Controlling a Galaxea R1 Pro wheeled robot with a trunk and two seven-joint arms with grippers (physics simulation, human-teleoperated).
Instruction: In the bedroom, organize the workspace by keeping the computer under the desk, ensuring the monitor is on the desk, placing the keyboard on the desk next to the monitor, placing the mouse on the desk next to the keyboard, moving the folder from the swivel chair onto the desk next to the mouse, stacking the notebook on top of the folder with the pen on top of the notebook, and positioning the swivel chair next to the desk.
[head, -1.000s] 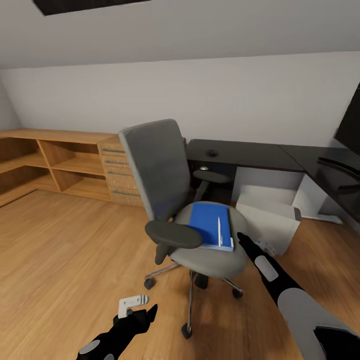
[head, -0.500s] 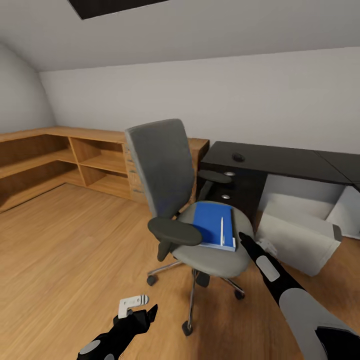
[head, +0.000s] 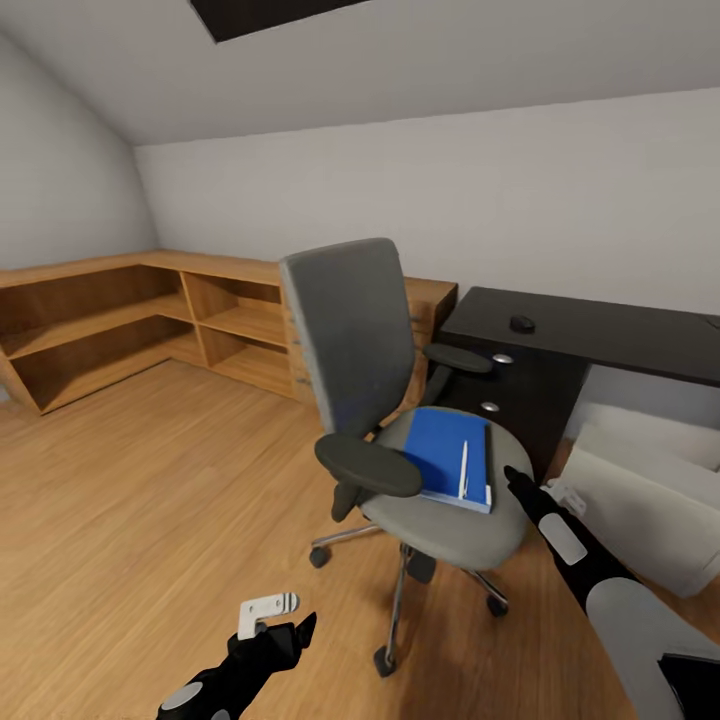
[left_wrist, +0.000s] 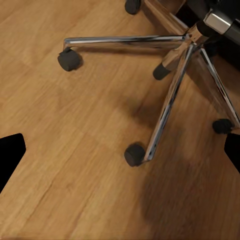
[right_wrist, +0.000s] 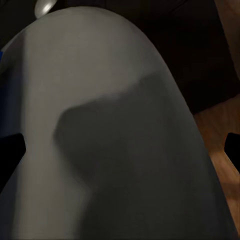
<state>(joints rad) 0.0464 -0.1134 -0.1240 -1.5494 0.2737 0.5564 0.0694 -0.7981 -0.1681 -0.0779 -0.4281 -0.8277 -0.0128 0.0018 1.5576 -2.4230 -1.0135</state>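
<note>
The grey swivel chair (head: 352, 330) stands mid-room with the blue folder (head: 440, 452) flat on its seat and the white pen (head: 463, 470) lying on the folder. My right gripper (head: 517, 483) hovers open at the seat's right edge, looking down on the seat cushion (right_wrist: 115, 125). My left gripper (head: 291, 632) hangs open low over the floor, facing the chair's chrome star base (left_wrist: 170, 100). The black mouse (head: 522, 323) sits on the black desk (head: 610, 335). The light grey computer (head: 650, 495) lies on the floor beside the desk. Monitor, keyboard and notebook are out of view.
A wooden shelf unit (head: 110, 320) with a dresser runs along the left and back walls. The desk's drawer unit with silver knobs (head: 503, 358) is right behind the chair. Open wooden floor (head: 150, 520) spreads to the left of the chair.
The whole view has swung to the left, so the desk and the computer slid toward the picture's right and more shelving shows. The left arm keeps the same pose, while the right arm has shifted a little to the right; the folder and pen stay on the seat.
</note>
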